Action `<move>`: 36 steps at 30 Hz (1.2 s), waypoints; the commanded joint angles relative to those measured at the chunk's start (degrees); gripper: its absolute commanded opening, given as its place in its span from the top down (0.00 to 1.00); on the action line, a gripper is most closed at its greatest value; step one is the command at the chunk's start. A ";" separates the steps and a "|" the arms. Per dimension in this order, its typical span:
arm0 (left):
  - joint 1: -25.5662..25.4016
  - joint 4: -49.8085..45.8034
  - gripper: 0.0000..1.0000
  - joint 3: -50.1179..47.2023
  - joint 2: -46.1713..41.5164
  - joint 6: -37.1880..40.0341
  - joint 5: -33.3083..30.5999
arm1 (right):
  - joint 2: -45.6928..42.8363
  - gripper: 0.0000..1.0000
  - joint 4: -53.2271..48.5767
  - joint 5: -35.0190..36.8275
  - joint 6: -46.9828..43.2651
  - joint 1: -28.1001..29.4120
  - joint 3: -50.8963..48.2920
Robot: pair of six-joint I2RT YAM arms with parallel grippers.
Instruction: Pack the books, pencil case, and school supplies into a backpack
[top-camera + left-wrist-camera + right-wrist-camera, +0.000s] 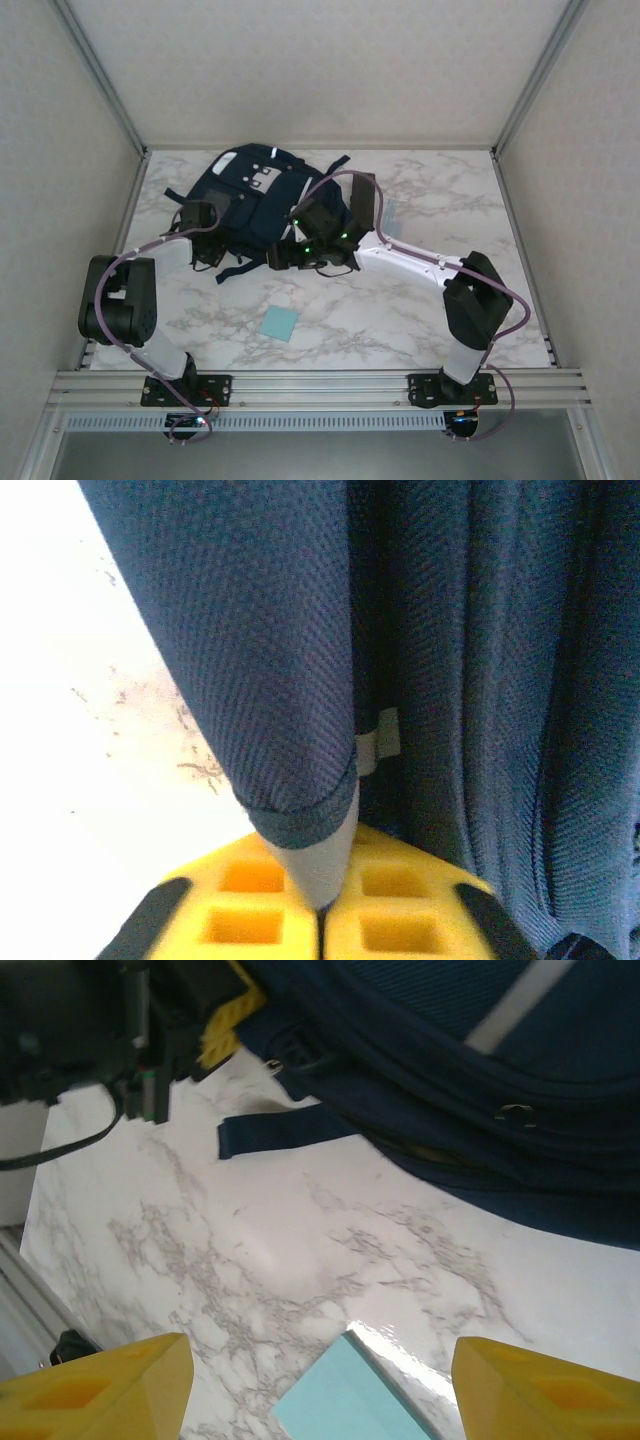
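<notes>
Marble desk under white walls, both arms reaching in to the middle. The navy backpack lies toward the back, and the left claw is pressed together on a fold of its fabric, pinching a grey-edged flap at the pack's left side. The right claw hangs spread wide over the light-blue pad, which lies flat on the near desk, apart from the pack.

That pad looks thin and the marble looks slick. I'd judge a shallow descent could skate it away, or the fingers could scrape stone without getting under an edge. The left pinch holds only a narrow bit of cloth. If it slips, the flap drops.

A loose strap trails out between pack and pad. Behind the right forearm, the dark pencil case and the clear bluish packet lie close together, so a wide swing could sweep them.
</notes>
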 commanded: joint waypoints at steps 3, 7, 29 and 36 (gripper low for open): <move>-2.46 2.81 1.00 -0.36 -2.97 -7.76 1.55 | 3.28 0.31 8.25 0.06 -5.93 3.20 0.79; -4.82 0.38 1.00 0.09 -8.28 -13.17 0.28 | 6.05 0.34 13.46 0.75 -6.28 4.44 1.18; -11.00 -2.44 1.00 -0.07 -17.08 -25.96 0.29 | 24.56 0.37 16.13 30.23 -0.31 6.28 14.13; -11.62 -4.58 1.00 -0.85 -19.79 -26.29 0.79 | 26.93 0.56 14.64 40.78 2.02 6.29 18.25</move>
